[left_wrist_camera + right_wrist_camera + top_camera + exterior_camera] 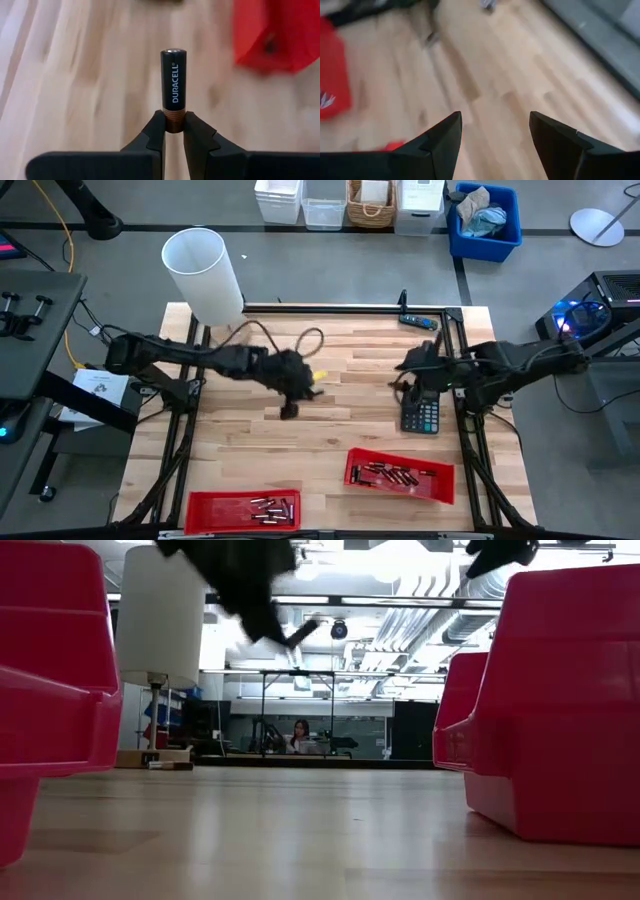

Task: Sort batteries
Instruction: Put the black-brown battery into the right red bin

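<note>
My left gripper [173,125] is shut on a black battery [173,75] with a copper end and hangs above the middle of the wooden table [330,430]; it also shows from above [291,402]. My right gripper [495,135] stands open and empty over the table's right part [412,365]. More batteries lie in two red bins at the near edge, one on the left [245,508] and one on the right [400,475]. My left gripper pinches the battery's copper end [173,120] between its two fingertips. The battery sticks straight out beyond the fingers, in line with them, its black end farthest from them. It is lifted clear of the table, and the fingers slant downward.
A black calculator [422,415] lies under my right arm. A blue-and-black remote control lies at the far edge. A white cylinder [205,275] stands at the far left corner. A small yellow thing [318,375] lies beside my left gripper.
</note>
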Controlling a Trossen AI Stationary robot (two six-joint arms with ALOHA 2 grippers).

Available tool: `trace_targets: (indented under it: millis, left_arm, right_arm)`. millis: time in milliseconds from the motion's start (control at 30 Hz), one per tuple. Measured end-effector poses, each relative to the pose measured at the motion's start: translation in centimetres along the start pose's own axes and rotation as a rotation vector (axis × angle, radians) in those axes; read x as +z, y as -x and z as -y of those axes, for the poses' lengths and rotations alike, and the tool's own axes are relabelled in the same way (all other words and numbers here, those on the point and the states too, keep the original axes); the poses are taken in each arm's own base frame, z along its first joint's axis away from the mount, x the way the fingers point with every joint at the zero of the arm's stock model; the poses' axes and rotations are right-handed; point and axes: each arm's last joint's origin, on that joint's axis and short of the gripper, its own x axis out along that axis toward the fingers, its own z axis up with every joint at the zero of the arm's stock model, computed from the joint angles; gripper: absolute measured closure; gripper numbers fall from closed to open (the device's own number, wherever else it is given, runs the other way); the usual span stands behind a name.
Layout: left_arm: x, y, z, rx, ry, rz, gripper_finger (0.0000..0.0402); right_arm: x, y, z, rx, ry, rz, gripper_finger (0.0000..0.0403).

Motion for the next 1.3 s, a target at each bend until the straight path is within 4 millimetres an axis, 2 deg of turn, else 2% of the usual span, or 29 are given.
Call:
trace_targets:
  millis: [133,333,467,633,733,900,967,1033,1100,1167,1300]
  left_arm:
    - [3.5,-1.3,3.2,-0.033,-0.074,0.091,0.0372]
    - [7.7,-5.5,8.2,-0.111,-0.28,0.179,0.0372]
    - [8.7,-8.4,12.0,-0.197,-0.383,0.179,0.0372]
    - [7.9,-11.2,16.1,-0.232,-0.417,0.143,0.0368]
    - [7.6,-12.5,16.8,-0.16,-0.344,0.12,0.0323]
    - [8.5,-12.3,15.5,-0.085,-0.288,0.143,0.0225]
    - [8.8,-11.2,14.3,-0.08,-0.274,0.1,0.0196]
    - [8.7,-9.2,12.5,-0.045,-0.291,-0.001,0.0178]
    - [8.4,-6.9,9.9,0.058,-0.247,-0.093,0.0172]
    - [6.8,-5.3,6.4,0.178,-0.154,-0.179,0.0173]
    - [0.8,-1.9,-1.4,0.372,0.177,-0.188,0.0177]
  right_arm:
    - [0.3,1.3,0.8,-0.053,-0.029,0.1,0.0176]
    - [0.5,1.2,0.7,-0.074,-0.077,0.136,0.0176]
    - [0.8,0.5,0.2,-0.064,-0.167,0.142,0.0176]
    - [1.2,-0.3,-0.5,-0.038,-0.221,0.147,0.0176]
    - [1.4,-0.7,-0.8,-0.027,-0.243,0.157,0.0176]
    - [1.6,-1.0,-1.0,-0.017,-0.271,0.17,0.0176]
    - [1.6,-1.0,-1.0,-0.02,-0.255,0.168,0.0176]
    - [1.6,-0.9,-0.9,-0.023,-0.225,0.168,0.0176]
    - [1.6,-0.8,-0.9,-0.028,-0.189,0.167,0.0176]
    - [1.5,-0.7,-0.7,-0.035,-0.15,0.165,0.0176]
    - [1.4,-0.8,-0.3,-0.056,-0.085,0.142,0.0176]
